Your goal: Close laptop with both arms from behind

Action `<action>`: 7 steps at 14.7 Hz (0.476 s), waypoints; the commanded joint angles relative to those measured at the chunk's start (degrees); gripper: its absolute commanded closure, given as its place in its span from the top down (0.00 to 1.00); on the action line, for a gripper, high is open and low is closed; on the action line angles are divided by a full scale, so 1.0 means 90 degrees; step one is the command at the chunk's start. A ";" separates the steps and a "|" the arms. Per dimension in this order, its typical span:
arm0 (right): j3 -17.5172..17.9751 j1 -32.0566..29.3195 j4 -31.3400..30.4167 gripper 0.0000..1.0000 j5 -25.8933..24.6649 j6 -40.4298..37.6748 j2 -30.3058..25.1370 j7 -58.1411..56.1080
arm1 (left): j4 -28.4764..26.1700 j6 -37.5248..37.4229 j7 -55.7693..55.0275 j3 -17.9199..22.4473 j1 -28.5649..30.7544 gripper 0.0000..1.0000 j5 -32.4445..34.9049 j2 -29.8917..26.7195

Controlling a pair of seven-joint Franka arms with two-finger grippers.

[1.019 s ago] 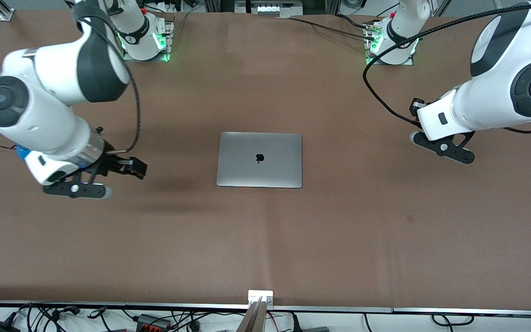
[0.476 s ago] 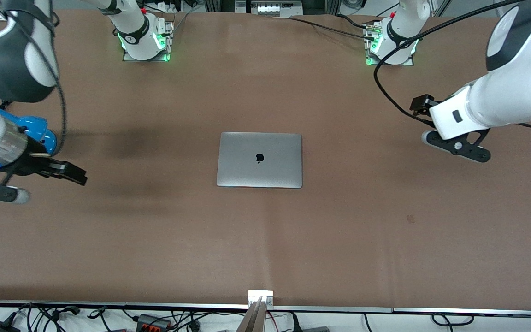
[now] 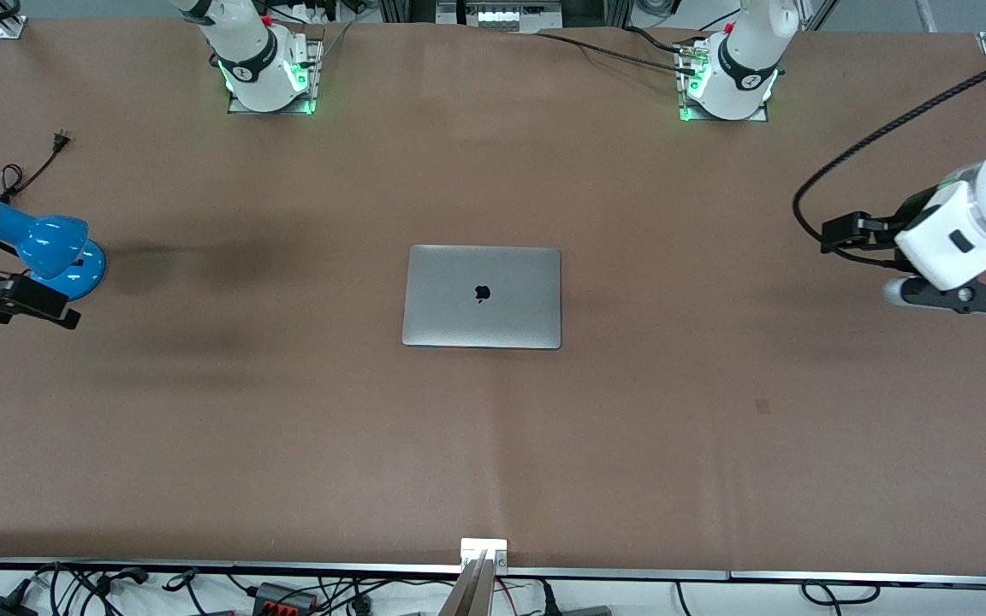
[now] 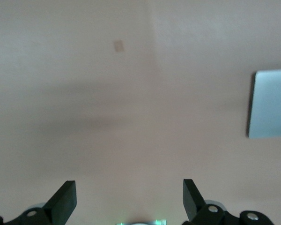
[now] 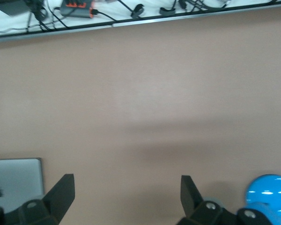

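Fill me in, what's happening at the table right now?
The laptop lies shut and flat in the middle of the table, lid logo up, and nothing touches it. Both arms are off at the table's ends. The left claw is open over bare tabletop at its own end; the right claw is open over the table's edge beside a blue desk lamp. Neither holds anything, so the closing looks done.
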 commanded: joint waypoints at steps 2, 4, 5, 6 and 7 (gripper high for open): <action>0.0309 -0.0221 -0.0447 1.00 -0.0343 -0.0237 -0.0417 -0.0143 | -0.1969 0.0829 -0.0178 0.0331 -0.0327 1.00 -0.0214 -0.1718; 0.0279 -0.0221 -0.0602 1.00 -0.0353 -0.0560 -0.0582 -0.0113 | -0.2440 0.0927 -0.0197 0.0331 -0.0454 1.00 -0.0224 -0.2180; 0.0279 -0.0221 -0.0865 1.00 -0.0353 -0.0522 -0.0757 -0.0113 | -0.2442 0.0927 -0.0188 0.0331 -0.0454 1.00 -0.0214 -0.2191; 0.0279 -0.0221 -0.1148 1.00 -0.0363 -0.0493 -0.0962 -0.0142 | -0.2432 0.0947 -0.0188 0.0331 -0.0454 1.00 -0.0214 -0.2191; 0.0279 -0.0221 -0.1402 1.00 -0.0401 -0.0454 -0.1138 -0.0152 | -0.2413 0.0956 -0.0197 0.0321 -0.0454 1.00 -0.0214 -0.2162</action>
